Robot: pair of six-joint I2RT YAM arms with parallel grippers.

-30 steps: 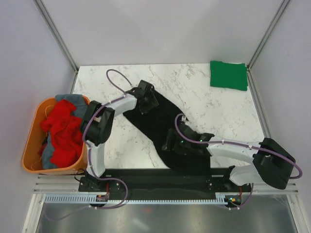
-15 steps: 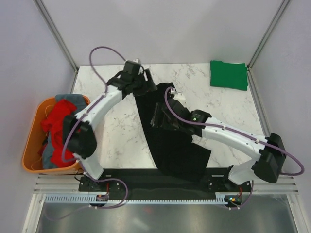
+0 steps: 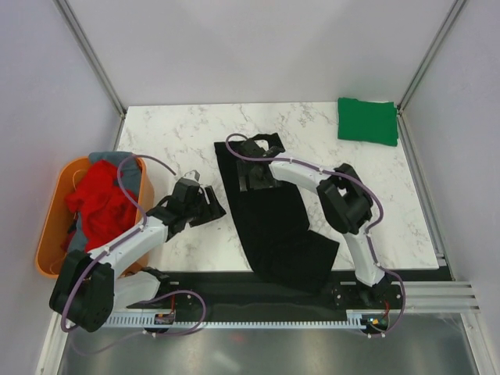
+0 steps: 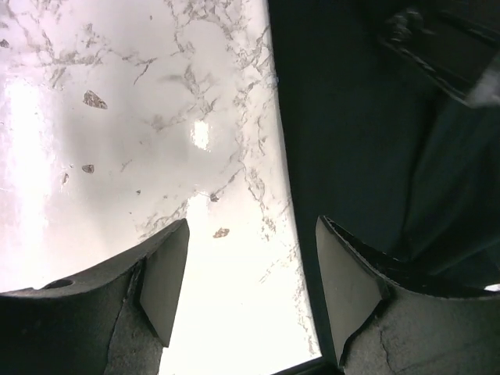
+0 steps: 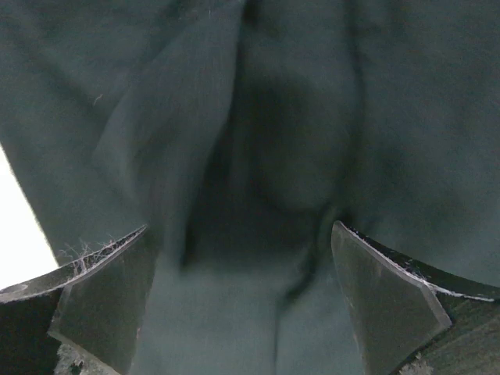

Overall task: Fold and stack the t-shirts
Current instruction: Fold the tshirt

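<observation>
The black soft cloth t-shirt [image 3: 277, 223] is lying as a long strip on the white marbled table [image 3: 172, 133]. The right gripper [image 3: 256, 176] is hovering over its far end with fingers spread, pinching nothing. The left gripper [image 3: 212, 206] is also gaping, over bare marble just beside the shirt's left edge. The folded bright green t-shirt [image 3: 367, 121] is lying well apart.

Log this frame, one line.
black shirt: laid out, centre | left gripper: open, over table by its left edge | right gripper: open, over its far end | green shirt: folded, far-right corner
</observation>
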